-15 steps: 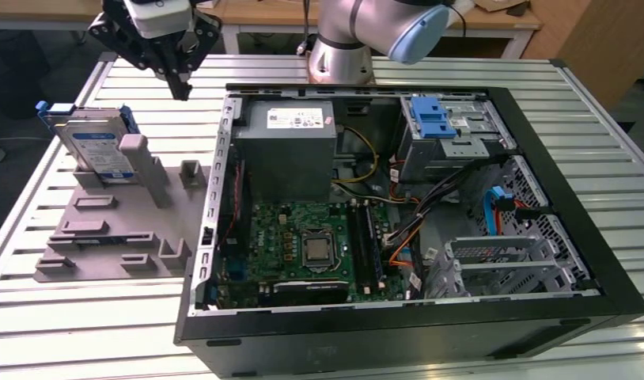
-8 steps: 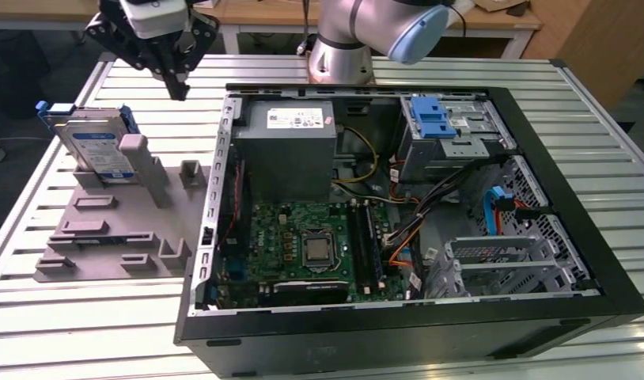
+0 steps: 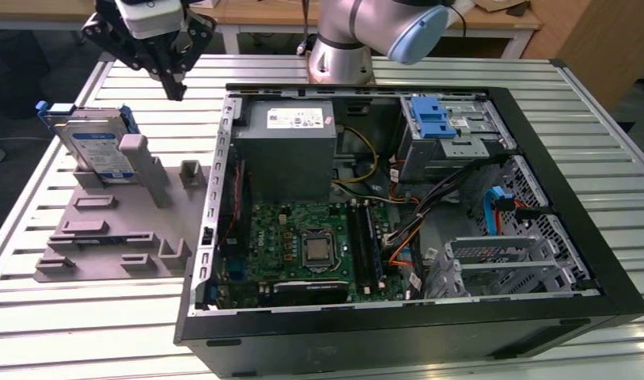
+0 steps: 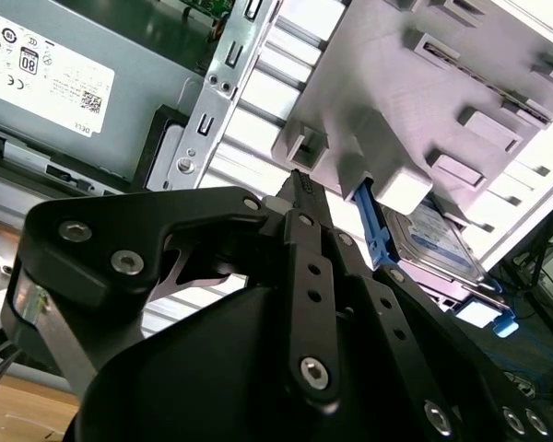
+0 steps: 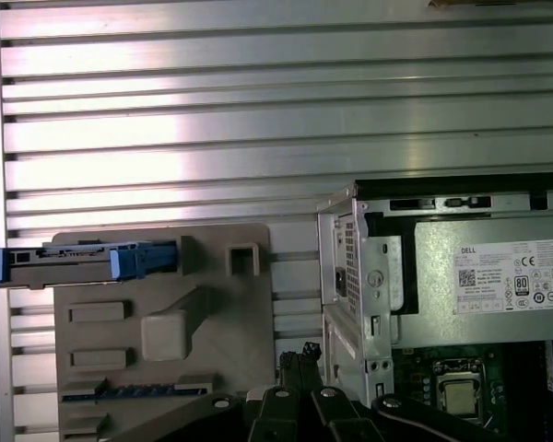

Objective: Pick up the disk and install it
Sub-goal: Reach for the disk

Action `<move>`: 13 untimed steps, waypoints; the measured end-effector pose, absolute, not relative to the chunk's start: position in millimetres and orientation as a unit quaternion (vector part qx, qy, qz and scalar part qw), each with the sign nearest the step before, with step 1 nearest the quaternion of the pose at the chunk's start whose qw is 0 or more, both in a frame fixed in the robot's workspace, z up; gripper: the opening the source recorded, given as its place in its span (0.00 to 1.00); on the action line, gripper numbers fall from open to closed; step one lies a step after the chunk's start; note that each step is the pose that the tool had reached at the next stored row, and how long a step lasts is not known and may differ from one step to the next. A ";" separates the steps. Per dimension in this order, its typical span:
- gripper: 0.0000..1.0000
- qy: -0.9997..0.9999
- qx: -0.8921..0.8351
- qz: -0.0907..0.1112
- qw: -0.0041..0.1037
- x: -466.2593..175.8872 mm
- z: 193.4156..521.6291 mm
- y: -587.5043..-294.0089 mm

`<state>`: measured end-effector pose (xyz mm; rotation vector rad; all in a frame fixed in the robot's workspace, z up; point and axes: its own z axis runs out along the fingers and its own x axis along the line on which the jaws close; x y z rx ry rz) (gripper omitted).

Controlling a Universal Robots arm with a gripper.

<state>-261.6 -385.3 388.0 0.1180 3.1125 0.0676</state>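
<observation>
You have the slatted worktop [image 3: 79, 332] carrying an open computer case [image 3: 407, 340] that takes up most of the exterior view, with its blue-latched drive cage [image 3: 448, 131] at one o'clock inside. At nine o'clock from the case lies a grey holder [image 3: 100, 233]. The disk [image 3: 95, 146] stands upright on edge in a slot at the holder's eleven o'clock corner, untouched. Your pincer [image 3: 176, 91] hangs in the air at one o'clock from the disk, apart from it, fingers drawn together on nothing. I judge this to be the approach to the pick. Taking the disk calls for opened fingers squared over its top edge.
</observation>
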 end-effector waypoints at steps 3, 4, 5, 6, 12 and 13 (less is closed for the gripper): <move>0.11 0.999 0.038 0.022 0.013 -262.5 388.0 -385.3; 0.11 0.999 0.038 0.022 0.013 -262.9 387.9 -385.3; 0.11 0.999 0.038 0.022 0.013 -263.1 387.9 -385.2; 0.11 0.999 0.038 0.022 0.013 -263.4 387.9 -385.3; 0.11 0.999 0.038 0.022 0.013 -265.2 387.8 -385.2; 0.11 0.999 0.038 0.022 0.013 -265.5 387.8 -385.2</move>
